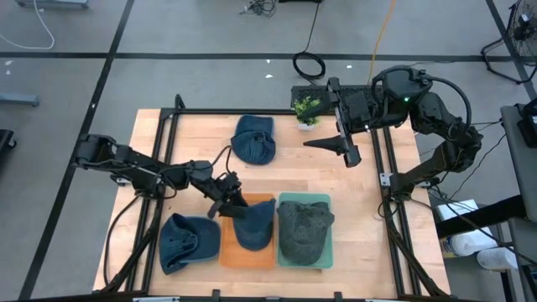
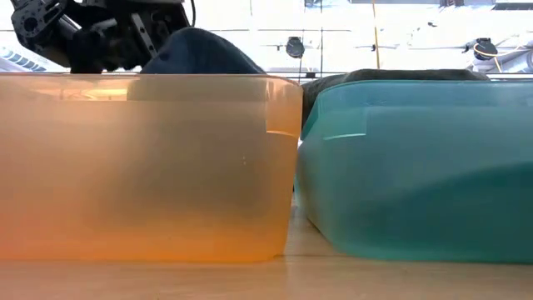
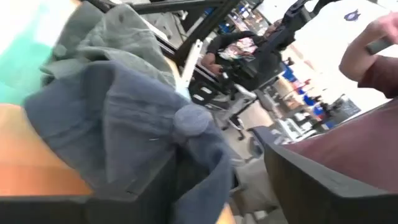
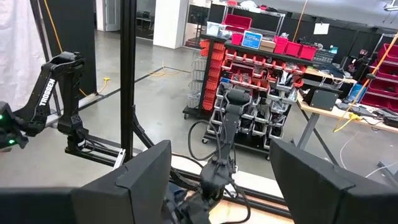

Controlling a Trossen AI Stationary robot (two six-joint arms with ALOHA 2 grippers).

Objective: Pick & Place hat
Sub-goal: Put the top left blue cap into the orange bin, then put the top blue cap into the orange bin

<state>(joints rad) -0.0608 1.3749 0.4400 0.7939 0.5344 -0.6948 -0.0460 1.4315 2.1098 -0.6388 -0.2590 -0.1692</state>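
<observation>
Four hats in my overhead view, all on or over the wooden table (image 1: 352, 218). Biggest first: the table fills the middle, framed by black rails. Two bins sit touching side by side at its near edge, an orange bin (image 1: 228, 252) on the left and a green bin (image 1: 327, 252) on the right. The green bin holds a grey-green hat (image 1: 302, 231) that fills most of it. A blue hat (image 1: 189, 242) lies on the table just left of the orange bin, touching its side. Another blue hat (image 1: 254, 139) lies alone at the far middle of the table. The hat I am working, a dark blue hat (image 1: 254, 225), lies in the orange bin; from the low view its crown pokes above the orange rim. My left gripper (image 1: 226, 201) is low at the bin's far left corner, right against that hat; the left wrist view shows the cloth bunched between the dark fingers (image 3: 311, 180), which look parted, but I cannot tell whether they pinch it or not. My right gripper (image 1: 347, 151) hangs well apart over the far right of the table, jaws spread, nothing between them. A small green plant (image 1: 307, 107) stands at the far edge beside the right arm.
</observation>
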